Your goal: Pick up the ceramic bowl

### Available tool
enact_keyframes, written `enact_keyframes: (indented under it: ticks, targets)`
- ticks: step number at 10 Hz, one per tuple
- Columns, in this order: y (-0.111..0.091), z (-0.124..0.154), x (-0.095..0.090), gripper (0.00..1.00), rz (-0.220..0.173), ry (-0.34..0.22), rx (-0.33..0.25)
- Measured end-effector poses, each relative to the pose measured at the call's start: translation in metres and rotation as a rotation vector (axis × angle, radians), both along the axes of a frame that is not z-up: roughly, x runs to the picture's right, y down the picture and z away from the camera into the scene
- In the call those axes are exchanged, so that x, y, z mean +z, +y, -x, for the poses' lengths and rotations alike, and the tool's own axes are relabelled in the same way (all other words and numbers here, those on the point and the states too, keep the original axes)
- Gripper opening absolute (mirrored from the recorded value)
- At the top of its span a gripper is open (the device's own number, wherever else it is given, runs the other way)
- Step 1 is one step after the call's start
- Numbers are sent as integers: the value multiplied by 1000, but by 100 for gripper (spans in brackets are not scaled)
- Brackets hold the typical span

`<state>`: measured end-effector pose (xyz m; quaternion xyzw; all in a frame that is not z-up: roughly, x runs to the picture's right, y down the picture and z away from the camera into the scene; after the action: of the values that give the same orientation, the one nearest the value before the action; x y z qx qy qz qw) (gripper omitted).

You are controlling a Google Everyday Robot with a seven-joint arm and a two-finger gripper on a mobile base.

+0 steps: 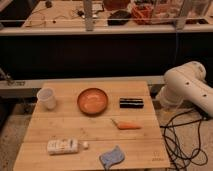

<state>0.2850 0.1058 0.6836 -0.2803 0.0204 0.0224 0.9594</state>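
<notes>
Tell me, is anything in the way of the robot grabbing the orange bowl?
Nothing visible is. The round orange-brown ceramic bowl sits uncovered on the wooden table; the gripper is open and clear of it, on the white arm at right.

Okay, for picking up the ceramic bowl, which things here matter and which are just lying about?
For the job:
- ceramic bowl
- gripper: open, at the end of the arm, far right

Lying about:
- white cup
- black block
- carrot
- white bottle, on its side
- blue cloth
</notes>
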Motion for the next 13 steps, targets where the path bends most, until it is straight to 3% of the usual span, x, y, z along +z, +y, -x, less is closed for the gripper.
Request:
enact_keyframes:
  ticks: [10, 13]
  targets:
    - [-2, 0, 0, 80, -4, -1, 0]
    - [-27, 23, 13, 80, -44, -37, -25]
